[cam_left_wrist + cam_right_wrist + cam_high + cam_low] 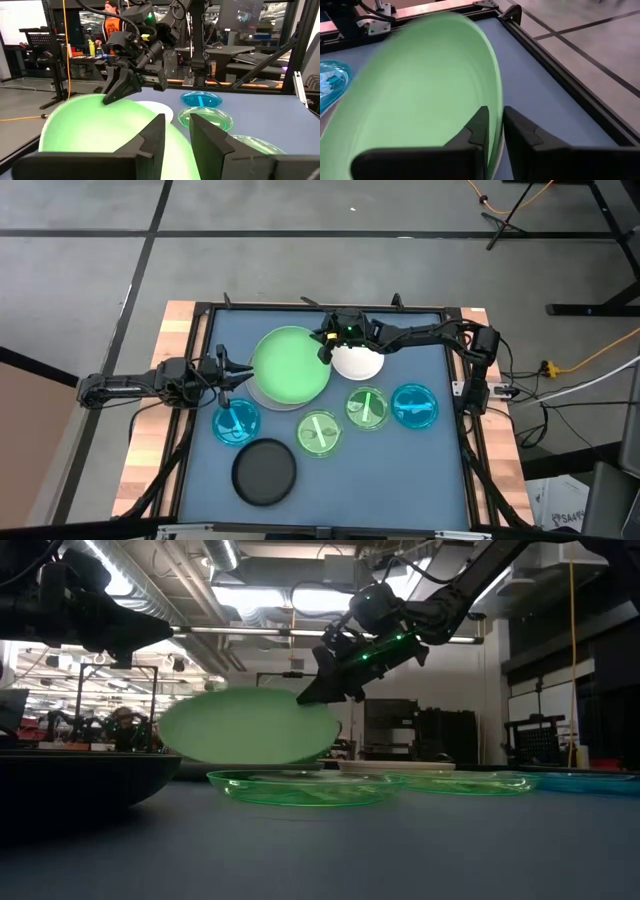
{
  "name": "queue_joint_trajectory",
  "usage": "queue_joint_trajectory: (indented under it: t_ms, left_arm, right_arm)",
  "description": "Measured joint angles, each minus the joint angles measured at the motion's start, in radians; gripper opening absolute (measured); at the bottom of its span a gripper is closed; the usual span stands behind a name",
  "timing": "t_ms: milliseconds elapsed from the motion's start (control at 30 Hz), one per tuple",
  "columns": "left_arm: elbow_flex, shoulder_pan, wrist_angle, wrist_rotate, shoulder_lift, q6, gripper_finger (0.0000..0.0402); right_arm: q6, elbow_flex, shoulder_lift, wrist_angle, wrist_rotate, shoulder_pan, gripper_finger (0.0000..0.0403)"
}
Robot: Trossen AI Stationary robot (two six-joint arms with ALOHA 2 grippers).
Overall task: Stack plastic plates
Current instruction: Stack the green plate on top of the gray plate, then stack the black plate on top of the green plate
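Observation:
The large light green plate (pixel 290 365) is off the table, tilted, in my right gripper (pixel 325 345), which is shut on its rim. Under it, a crescent of the grey plate (pixel 260 393) lies flat on the mat. The white plate (pixel 357 363) sits just right of the gripper. Two small green plates (pixel 318 433) (pixel 367 407), two blue ones (pixel 237 421) (pixel 414 406) and the black plate (pixel 264 471) lie flat nearer the front. My left gripper (pixel 228 373) hovers left of the green plate, fingers a little apart, holding nothing. My right gripper pinches the light green plate's rim (pixel 495 107) on its far-right side, one finger (pixel 477 127) over the inner face and the other (pixel 522 132) outside. The fingers slant down from the table's far right. The plate (pixel 250 725) is lifted clear, tilted, reaching out to the left.
A black frame (pixel 452 370) rims the blue mat, with the wooden table edge (pixel 180 330) beyond. Bare mat lies at the front right (pixel 400 480). A person in orange (pixel 107 25) stands in the room behind the table.

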Motion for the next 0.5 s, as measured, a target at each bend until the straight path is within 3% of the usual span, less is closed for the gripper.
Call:
queue_joint_trajectory:
  t_ms: [500]
  left_arm:
    - [0.0, 0.0, -0.001, 0.0, 0.0, 0.0, 0.0082]
  right_arm:
    - [-0.002, 0.0, 0.0, -0.001, 0.003, 0.0, 0.006]
